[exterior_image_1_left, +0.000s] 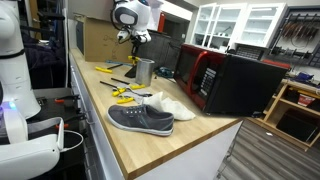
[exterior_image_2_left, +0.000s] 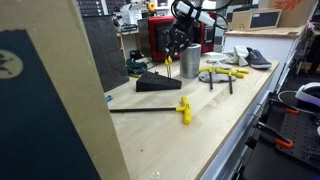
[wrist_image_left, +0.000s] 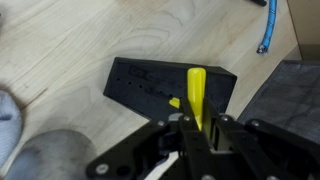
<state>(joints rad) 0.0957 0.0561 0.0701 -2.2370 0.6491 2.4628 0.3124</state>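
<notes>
My gripper (wrist_image_left: 197, 128) is shut on a yellow-handled tool (wrist_image_left: 197, 95) and holds it above a black wedge-shaped block with rows of holes (wrist_image_left: 165, 85). In an exterior view the gripper (exterior_image_2_left: 170, 55) hangs over the black block (exterior_image_2_left: 158, 83), the yellow tool (exterior_image_2_left: 169, 64) pointing down at it. In an exterior view the gripper (exterior_image_1_left: 131, 40) is at the far end of the bench, beside a metal cup (exterior_image_1_left: 145, 71). The tool's tip is hidden.
On the wooden bench lie a grey shoe (exterior_image_1_left: 140, 119), a white cloth (exterior_image_1_left: 170, 102), yellow-handled hex keys and a black microwave (exterior_image_1_left: 232, 80). A cardboard panel (exterior_image_2_left: 50, 110) blocks the near side. A blue cable (wrist_image_left: 266, 35) lies by the block.
</notes>
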